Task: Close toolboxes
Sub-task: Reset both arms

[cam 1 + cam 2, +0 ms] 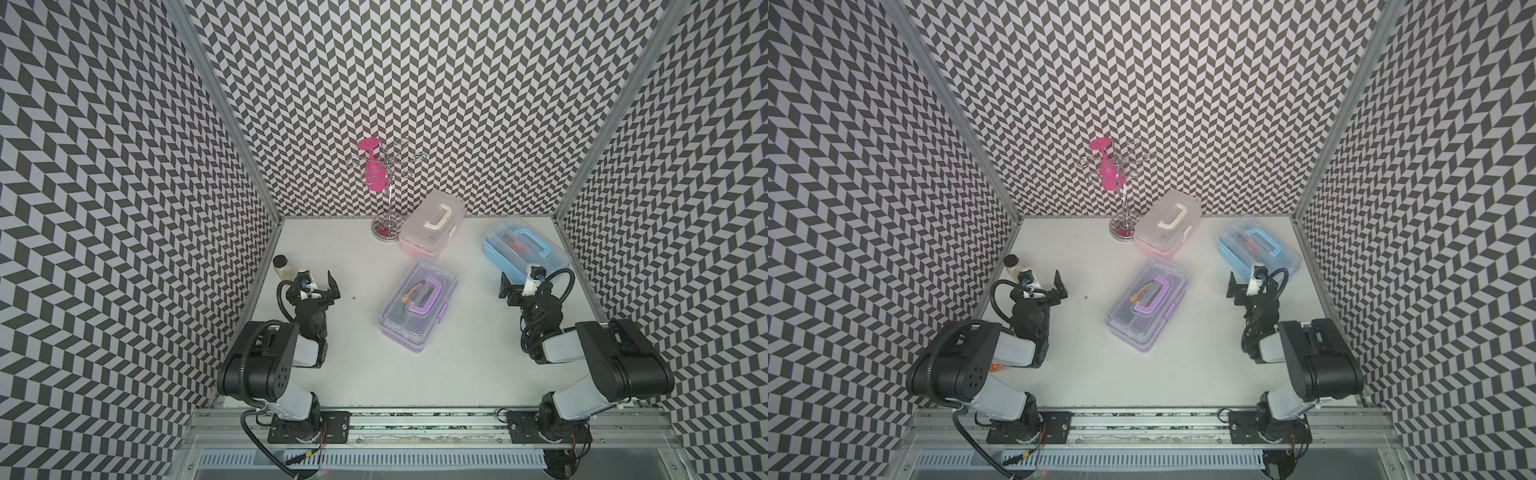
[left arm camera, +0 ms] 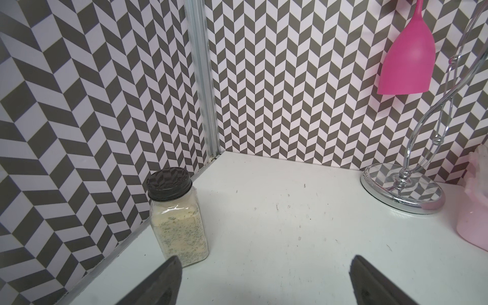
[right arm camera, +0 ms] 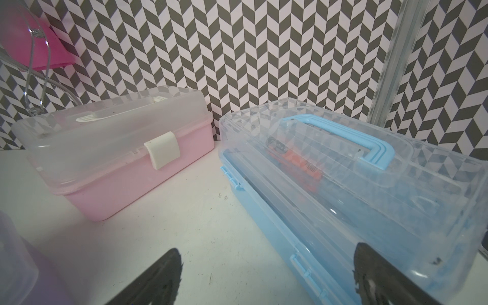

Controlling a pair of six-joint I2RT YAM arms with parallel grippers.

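Three boxy plastic toolboxes sit on the scuffed white counter (image 1: 353,374). Each has a clear faceted lid lying down on a coloured base, with a bail handle on top. The purple box (image 1: 417,305) is mid-counter, slanted, between the two arms, and an orange tool shows through its lid. The pink box (image 1: 432,228) stands at the back wall with a frosted lid and white handle. It is just beside the round mirrored foot of a chrome wire rack (image 1: 386,195), from which a matte pink glass (image 1: 372,168) hangs upside down. The blue box (image 1: 525,253) lies at the back right.

Only the right wrist view shows the fronts. A white latch (image 3: 162,151) is folded down over the pink box's seam, and two small blue clips (image 3: 233,179) sit on the blue box; I cannot tell whether they are snapped. Only the left wrist view shows the jar (image 2: 178,216) closely: square glass, ribbed black cap, speckled beige powder, by the left wall.

The left claw (image 2: 265,261) is released, with nothing between its dark fingers. The right claw (image 3: 268,250) is spread wide and empty, close to the blue box's front.
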